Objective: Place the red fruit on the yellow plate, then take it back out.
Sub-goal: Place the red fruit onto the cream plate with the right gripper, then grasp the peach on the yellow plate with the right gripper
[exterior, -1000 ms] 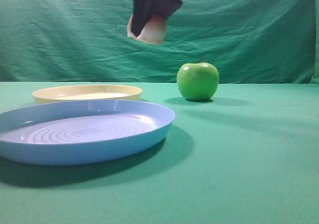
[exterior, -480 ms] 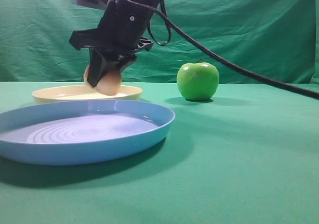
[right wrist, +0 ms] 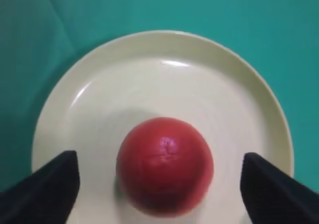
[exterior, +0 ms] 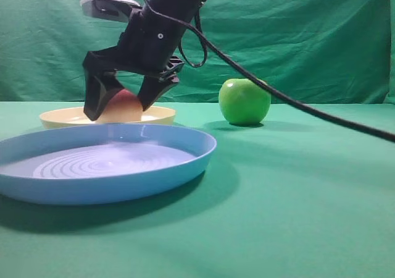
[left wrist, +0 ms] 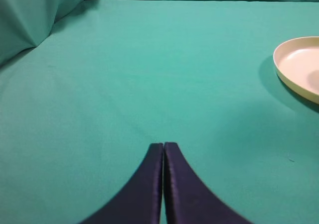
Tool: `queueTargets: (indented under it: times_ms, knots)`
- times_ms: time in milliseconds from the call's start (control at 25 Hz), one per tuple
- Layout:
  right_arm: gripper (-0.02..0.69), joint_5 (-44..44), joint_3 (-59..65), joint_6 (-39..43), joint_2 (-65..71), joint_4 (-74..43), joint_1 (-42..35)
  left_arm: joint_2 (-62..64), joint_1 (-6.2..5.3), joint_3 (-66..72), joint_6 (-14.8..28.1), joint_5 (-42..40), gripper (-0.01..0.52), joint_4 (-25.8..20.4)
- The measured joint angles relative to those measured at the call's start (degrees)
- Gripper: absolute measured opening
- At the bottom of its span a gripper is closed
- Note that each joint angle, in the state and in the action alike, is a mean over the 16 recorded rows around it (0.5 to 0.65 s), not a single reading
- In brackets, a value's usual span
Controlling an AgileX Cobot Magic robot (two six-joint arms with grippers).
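Observation:
The red fruit [right wrist: 165, 164] rests on the yellow plate [right wrist: 164, 79], near its middle. My right gripper [right wrist: 160, 176] stands open directly above it, with a clear gap between each black finger and the fruit. In the exterior view the fruit [exterior: 121, 109] shows between the spread fingers of the right gripper [exterior: 122, 105], sitting on the yellow plate [exterior: 157, 112]. My left gripper [left wrist: 163, 145] is shut on nothing, low over bare green cloth, with the yellow plate's rim [left wrist: 279, 64] off to its right.
A large light-blue plate [exterior: 185, 160] with concentric rings sits in front of the yellow one. A glossy green apple [exterior: 244, 101] stands to the right on the cloth. The right arm's black cable [exterior: 296, 105] trails across to the right edge. Green cloth backdrop behind.
The right gripper came down from high up with the fruit onto the yellow plate, then opened; the fruit now rests on the plate, free of the fingers.

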Motion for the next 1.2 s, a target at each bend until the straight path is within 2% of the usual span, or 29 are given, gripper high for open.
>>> queueTargets:
  times_ms: [320,480,600,760,1200]
  knots:
    - [0.142,14.12,-2.42,15.90,-11.07,-6.33,-3.41,0.00,0.00,0.00,0.00,0.00,0.000,0.00]
    - [0.035,19.12,-1.75,21.54,-17.11,-9.20,-4.94,0.00,0.00,0.00,0.00,0.00,0.000,0.00]
    - [0.006,21.12,0.51,23.74,-22.14,-10.64,-5.70,0.00,0.00,0.00,0.00,0.00,0.000,0.00]
    - [0.000,21.38,6.20,25.67,-29.92,-12.09,-6.12,0.00,0.00,0.00,0.00,0.00,0.000,0.00]
    - [0.000,18.21,30.92,31.28,-54.38,-15.89,-6.15,0.00,0.00,0.00,0.00,0.00,0.000,0.00]
